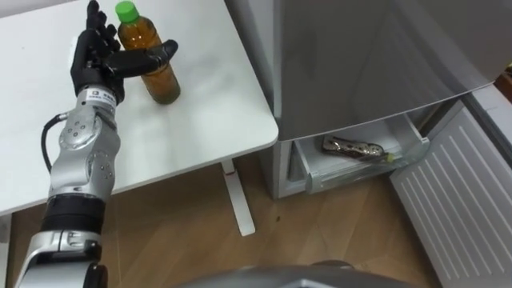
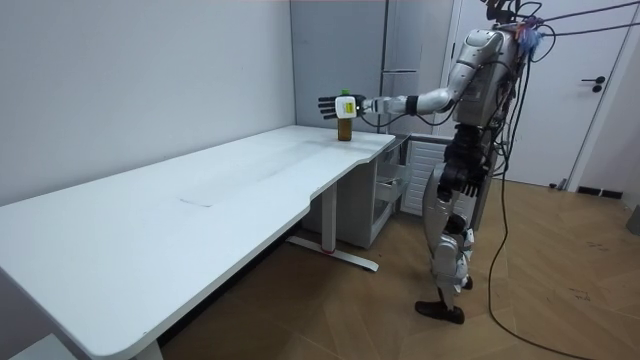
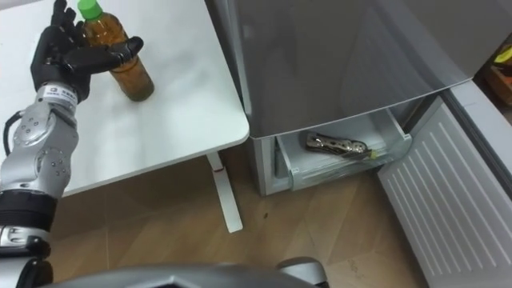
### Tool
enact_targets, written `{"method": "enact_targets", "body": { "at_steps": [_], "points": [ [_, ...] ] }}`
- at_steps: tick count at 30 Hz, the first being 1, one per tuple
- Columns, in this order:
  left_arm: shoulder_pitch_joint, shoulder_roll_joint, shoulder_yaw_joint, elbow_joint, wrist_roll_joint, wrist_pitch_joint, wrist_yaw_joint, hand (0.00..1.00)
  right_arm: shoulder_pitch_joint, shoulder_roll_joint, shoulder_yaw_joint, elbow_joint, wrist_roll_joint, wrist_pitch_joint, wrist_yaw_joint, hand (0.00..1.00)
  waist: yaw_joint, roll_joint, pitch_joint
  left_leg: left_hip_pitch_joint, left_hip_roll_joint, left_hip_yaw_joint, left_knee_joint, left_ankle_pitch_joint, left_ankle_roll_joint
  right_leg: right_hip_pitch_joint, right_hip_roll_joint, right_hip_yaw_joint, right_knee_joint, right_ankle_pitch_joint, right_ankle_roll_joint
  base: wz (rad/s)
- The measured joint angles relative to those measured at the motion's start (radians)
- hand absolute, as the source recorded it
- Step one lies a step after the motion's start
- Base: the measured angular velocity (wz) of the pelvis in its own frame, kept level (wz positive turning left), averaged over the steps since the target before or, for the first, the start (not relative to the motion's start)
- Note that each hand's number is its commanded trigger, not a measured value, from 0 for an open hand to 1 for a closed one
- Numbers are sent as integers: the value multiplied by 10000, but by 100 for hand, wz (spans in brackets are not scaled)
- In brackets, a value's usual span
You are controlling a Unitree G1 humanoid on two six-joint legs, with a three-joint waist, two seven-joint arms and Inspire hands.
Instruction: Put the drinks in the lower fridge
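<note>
The left hand (image 1: 98, 54) is reaching out over the far corner of the white table (image 1: 216, 112), and the drink bottle (image 1: 157, 70) is standing upright on the table right against its palm. The fingers are pointing level away from the robot, spread behind the bottle, while the thumb is stretching across the bottle's front. So the hand is cupping it, open rather than clamped. The green cap (image 1: 126, 11) is poking up just beside the fingertips.

Off to the hand's right, past the table edge, the grey fridge (image 1: 376, 56) is standing tall. Its lower drawer (image 1: 364, 164) is hanging open well below the hand, and a dark packet (image 1: 352, 147) is lying inside. The ribbed white door (image 1: 456, 200) is swinging wide further to the right.

Beneath the hand's side of the table, a white table leg (image 1: 237, 200) is running down to the wooden floor (image 1: 336, 232).

In the room view, the robot is standing upright on that floor in front of the fridge, holding its arm level out towards the room view's left. The long table is sweeping away along a plain grey wall (image 2: 140, 90), and a white room door (image 2: 590, 100) is sitting closed behind the robot.
</note>
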Motion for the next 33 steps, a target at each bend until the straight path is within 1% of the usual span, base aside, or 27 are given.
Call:
{"method": "enact_targets", "body": {
  "at_steps": [2, 3, 6, 11, 14, 20, 21, 22, 23, 24, 25, 33],
  "points": [
    [-167, 0, 11, 249, 8, 95, -1, 0, 37, 0, -1, -67, -70, 135, 0, 0, 27, -9, -9, -8, 1, 12, -3, 0, 0, -11, 2, 11, 2, 0, 0, 0],
    [-231, 0, 11, 379, 7, 166, -1, 0, 95, 0, -1, -66, -97, 194, 1, 0, 25, -6, -27, -18, 1, 10, -2, 0, 0, -5, 2, 20, 2, 0, 0, 0],
    [-239, 0, 11, 511, 7, 370, -10, 0, 165, 0, -1, -66, -197, 278, 6, 0, 18, 26, -74, -21, 1, 22, 1, 0, 0, 9, 3, 52, 9, 0, 0, 0],
    [-239, 0, 11, 574, 7, 617, -8, 0, 168, 0, -1, -61, -323, 547, 18, 0, 16, 63, -97, -8, 2, 80, 25, 0, 0, -13, 4, 134, 67, 0, 0, -4],
    [-239, 0, 11, 597, 8, 623, 22, 0, 173, -1, -1, -66, -424, 569, 1, 0, 22, 78, -102, 6, 15, 116, 24, -1, 1, 2, 23, 213, 90, 0, -1, -5],
    [-238, 0, 11, 703, 8, 624, 43, 0, 171, -14, -1, -67, -423, 623, -111, 0, 28, 165, -77, 55, 29, 145, -10, -3, 1, -77, 56, 311, 119, 7, -13, -5],
    [-238, 0, 11, 703, 8, 623, 44, 0, 173, -15, -1, -67, -423, 623, -116, 0, 30, 182, -87, 50, 29, 149, -13, -2, 1, -96, 62, 337, 120, 7, -13, -5],
    [-239, 0, 11, 703, 8, 623, 46, 35, 172, -16, -1, -67, -423, 622, -119, 0, 31, 187, -89, 52, 29, 154, -14, -2, 1, -99, 64, 355, 118, 7, -13, -6],
    [-239, 0, 11, 703, 8, 623, 46, 74, 166, -16, -1, -67, -423, 621, -122, 0, 32, 202, -99, 60, 29, 171, -17, -2, 1, -103, 67, 387, 114, 7, -13, -6],
    [-239, 0, 11, 703, 8, 623, 46, 93, 156, -15, -1, -69, -423, 618, -122, 0, 30, 206, -101, 66, 29, 190, -23, -2, 1, -107, 68, 406, 106, 6, -13, -6],
    [-239, 0, 11, 703, 8, 623, 46, 100, 152, -15, -1, -70, -423, 616, -122, 0, 30, 205, -101, 67, 28, 200, -27, -2, 1, -112, 69, 417, 100, 6, -13, -5],
    [-239, 0, 14, 834, 16, 622, 87, 100, 148, -32, 0, -69, -423, 613, -192, 0, 29, 156, -69, 44, 27, 242, -36, -2, 0, -192, 81, 491, 88, 5, -12, -2]
  ]
}}
